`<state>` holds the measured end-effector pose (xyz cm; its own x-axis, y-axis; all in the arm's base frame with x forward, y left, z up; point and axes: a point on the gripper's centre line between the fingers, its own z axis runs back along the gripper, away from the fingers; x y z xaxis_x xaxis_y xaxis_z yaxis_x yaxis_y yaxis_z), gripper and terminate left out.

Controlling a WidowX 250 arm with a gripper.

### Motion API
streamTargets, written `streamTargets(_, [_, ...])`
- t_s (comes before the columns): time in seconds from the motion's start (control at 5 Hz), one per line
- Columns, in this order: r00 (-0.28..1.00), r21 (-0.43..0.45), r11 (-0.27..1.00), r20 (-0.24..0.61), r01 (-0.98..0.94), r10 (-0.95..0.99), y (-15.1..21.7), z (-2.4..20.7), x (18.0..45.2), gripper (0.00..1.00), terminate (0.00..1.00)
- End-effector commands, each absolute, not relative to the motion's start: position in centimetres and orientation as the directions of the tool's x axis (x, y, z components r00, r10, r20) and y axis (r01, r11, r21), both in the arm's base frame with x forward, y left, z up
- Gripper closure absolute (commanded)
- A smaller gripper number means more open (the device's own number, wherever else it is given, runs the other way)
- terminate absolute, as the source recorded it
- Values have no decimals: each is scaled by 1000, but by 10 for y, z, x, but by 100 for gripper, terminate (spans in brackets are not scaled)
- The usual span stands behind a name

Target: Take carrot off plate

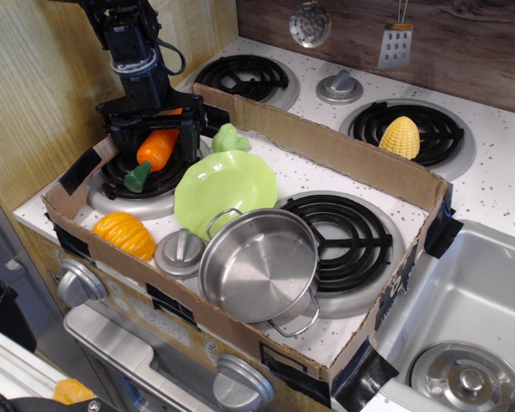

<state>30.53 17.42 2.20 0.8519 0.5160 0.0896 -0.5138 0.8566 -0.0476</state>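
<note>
at upper left our gripper (151,129) stands released over the carrot (153,152), which lies on the burner (120,190), off the plate (225,190).

Bright, even light (soft shadows), glare on the pot (259,266).

No readable text, brand, number or sign appears anywhere on the toy stove. The cardboard tray (343,154) carries dark printed patches along its front wall, too blurred to make out, and the control knobs (79,283) show no legible markings.
</note>
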Motion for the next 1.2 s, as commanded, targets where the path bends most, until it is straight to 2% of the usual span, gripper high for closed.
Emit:
streamTargets(0.0, [859,36,876,224,-480,461,192,74,290,0,0])
streamTargets(0.2, [868,86,875,204,-476,452,189,90,284,0,0])
streamTargets(0.4, [876,66,884,188,-463,445,183,100,284,0,0])
streamTargets(1.0, [876,66,884,188,-463,445,183,100,284,0,0])
